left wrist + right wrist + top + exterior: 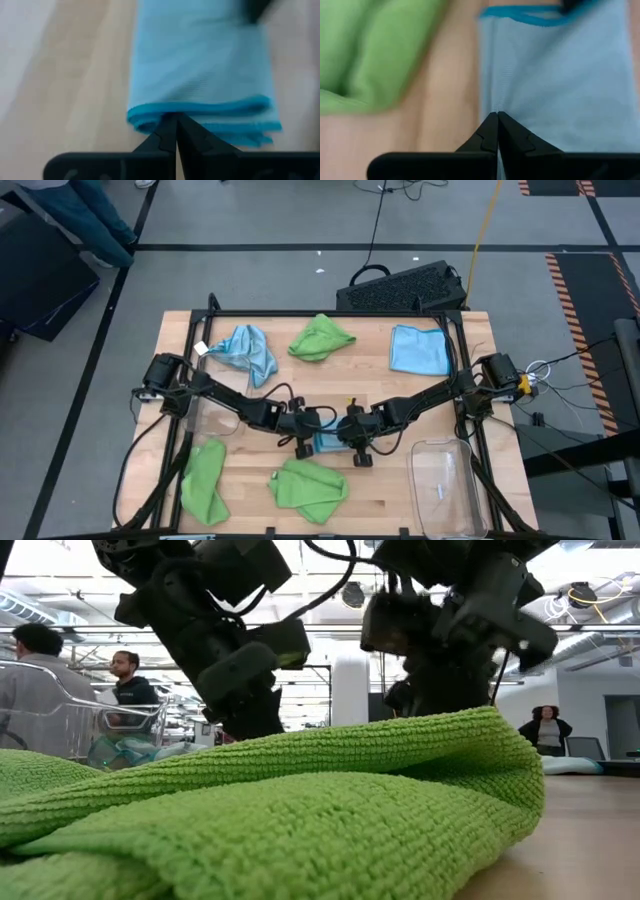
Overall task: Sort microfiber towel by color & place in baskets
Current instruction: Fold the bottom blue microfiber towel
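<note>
at table centre — both hands pinch blue towel

A wooden counter with a black frame stands on grey floor. A black perforated crate lies just behind it. Three people show in the room beyond.

Both arms reach inward from their bases at the table's 9 and 3 o'clock edges, elbows bent, wrists meeting near the table's centre, slightly toward 6 o'clock. The left gripper points down, its 2 dark fingers pressed together on the edge of a folded blue towel. The right gripper sits just beside it toward 3 o'clock, fingers likewise pinched on the same towel.
</note>
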Controlling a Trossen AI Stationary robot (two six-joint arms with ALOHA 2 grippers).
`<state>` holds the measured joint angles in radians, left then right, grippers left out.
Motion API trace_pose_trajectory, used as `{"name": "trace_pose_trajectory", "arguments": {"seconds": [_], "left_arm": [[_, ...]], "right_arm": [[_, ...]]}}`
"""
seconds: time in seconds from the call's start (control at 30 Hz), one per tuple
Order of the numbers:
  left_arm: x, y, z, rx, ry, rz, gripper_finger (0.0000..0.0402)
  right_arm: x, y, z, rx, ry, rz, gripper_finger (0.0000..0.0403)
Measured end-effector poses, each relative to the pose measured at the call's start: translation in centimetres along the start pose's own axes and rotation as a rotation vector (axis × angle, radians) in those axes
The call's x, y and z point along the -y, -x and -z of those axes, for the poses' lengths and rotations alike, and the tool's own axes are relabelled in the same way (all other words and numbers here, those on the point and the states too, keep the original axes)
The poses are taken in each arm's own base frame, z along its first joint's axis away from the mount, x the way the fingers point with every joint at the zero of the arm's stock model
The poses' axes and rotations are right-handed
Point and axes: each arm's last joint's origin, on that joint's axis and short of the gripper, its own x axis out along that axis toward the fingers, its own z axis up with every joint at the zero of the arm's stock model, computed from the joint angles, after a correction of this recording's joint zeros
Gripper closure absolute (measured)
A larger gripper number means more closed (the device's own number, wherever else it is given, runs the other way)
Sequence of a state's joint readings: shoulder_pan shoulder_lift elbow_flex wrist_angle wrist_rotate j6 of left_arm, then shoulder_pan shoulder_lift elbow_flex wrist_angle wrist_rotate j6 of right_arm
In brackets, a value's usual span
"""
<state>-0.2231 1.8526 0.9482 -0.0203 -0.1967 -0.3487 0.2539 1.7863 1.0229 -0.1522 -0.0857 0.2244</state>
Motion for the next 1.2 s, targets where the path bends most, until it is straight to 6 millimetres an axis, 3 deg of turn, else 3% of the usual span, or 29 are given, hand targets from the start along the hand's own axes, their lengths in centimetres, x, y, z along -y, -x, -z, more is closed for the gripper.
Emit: {"name": "trace_pose_trajectory", "arguments": {"seconds": [0.23, 0.47, 0.7, 1.2], "left_arm": [[-1.4, -0.1, -0.1, -0.034, 0.048, -0.05, 0.0393], [-2.2, -0.3, -0.4, -0.023, 0.113, -0.064, 0.0388], [-2.2, -0.3, -0.7, 0.003, 0.149, -0.05, 0.0391], [-2.1, -0.4, -0.8, 0.018, 0.178, -0.047, 0.0385]], "right_arm": [[-1.4, 0.1, -0.8, 0.093, 0.038, -0.085, 0.0403], [-1.1, 0.1, -1.0, 0.142, 0.011, 0.032, 0.0403], [-0.6, 0.0, -2.5, 0.288, -0.024, 0.037, 0.0403], [-0.2, -4.3, -1.9, 0.341, -0.141, 0.005, 0.0401]]}}
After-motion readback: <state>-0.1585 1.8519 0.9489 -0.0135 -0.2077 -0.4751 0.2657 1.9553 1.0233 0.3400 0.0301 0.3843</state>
